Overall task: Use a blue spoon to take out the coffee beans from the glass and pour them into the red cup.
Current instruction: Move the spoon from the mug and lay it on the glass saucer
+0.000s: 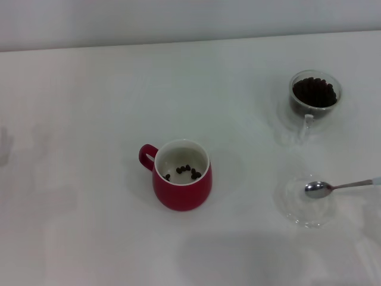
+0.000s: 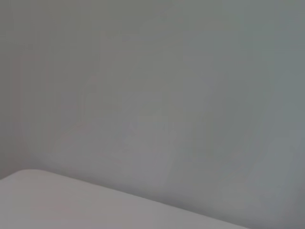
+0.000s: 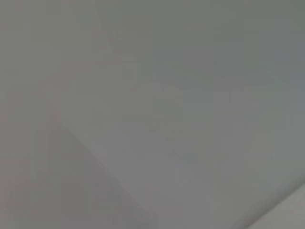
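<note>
Head view, nearest me at the lower right: the blue spoon is held in my right gripper with its shiny bowl over a flat clear glass saucer and its pale handle running off the right edge of the frame. I judge it is being brought there to be put down on the saucer. Neither of my hands shows in any view, so I cannot tell whether they are apart or together; both wrist views give only blank grey wall and a strip of pale surface.

At lower centre sits the red cup, handle to the upper left, with a few coffee beans already on its white bottom. Farther off, upper right, the glass holds a dark heap of beans, well apart from the cup.

The surface is plain white, meeting a pale wall along the top.
</note>
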`<action>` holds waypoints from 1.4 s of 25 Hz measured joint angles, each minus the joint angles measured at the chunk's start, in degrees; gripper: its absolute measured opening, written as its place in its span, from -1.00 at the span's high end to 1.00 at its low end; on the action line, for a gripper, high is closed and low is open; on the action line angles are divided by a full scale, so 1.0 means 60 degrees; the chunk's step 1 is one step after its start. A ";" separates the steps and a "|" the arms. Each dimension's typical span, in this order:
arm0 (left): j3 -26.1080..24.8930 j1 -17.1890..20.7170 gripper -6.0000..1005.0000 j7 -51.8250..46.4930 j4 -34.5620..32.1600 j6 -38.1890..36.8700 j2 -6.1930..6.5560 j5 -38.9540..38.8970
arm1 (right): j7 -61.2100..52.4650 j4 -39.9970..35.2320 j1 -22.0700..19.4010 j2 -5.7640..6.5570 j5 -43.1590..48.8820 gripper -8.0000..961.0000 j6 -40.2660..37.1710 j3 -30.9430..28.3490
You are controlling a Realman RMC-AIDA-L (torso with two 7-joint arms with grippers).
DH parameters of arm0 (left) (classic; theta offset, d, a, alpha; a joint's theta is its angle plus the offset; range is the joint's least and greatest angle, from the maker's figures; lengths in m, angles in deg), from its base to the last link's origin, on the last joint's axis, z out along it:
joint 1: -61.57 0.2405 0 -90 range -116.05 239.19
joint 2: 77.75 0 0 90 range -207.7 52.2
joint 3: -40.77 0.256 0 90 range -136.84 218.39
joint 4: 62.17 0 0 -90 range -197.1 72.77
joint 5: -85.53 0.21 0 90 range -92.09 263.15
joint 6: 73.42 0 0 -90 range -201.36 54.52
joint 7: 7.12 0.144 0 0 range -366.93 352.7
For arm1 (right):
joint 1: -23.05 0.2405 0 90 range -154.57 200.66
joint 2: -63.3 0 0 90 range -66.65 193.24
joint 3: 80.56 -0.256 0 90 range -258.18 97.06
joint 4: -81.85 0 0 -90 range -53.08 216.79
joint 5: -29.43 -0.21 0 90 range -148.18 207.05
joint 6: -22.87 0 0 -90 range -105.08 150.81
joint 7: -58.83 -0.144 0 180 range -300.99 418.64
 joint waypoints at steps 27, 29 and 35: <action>0.0002 -0.0125 -0.75 0.0002 0.0071 0.0039 0.0000 0.0038 | 0.0359 -0.0210 0.0535 0.0061 -0.0583 0.68 0.0535 0.0544; 0.0002 -0.0127 -0.75 0.0002 0.0073 0.0042 0.0000 0.0042 | 0.0368 -0.0223 0.0644 0.0049 -0.0576 0.68 0.0579 0.0630; 0.0001 -0.0128 -0.75 0.0002 0.0062 0.0043 -0.0001 0.0034 | 0.0384 -0.0232 0.0853 0.0051 -0.0582 0.68 0.0872 0.0822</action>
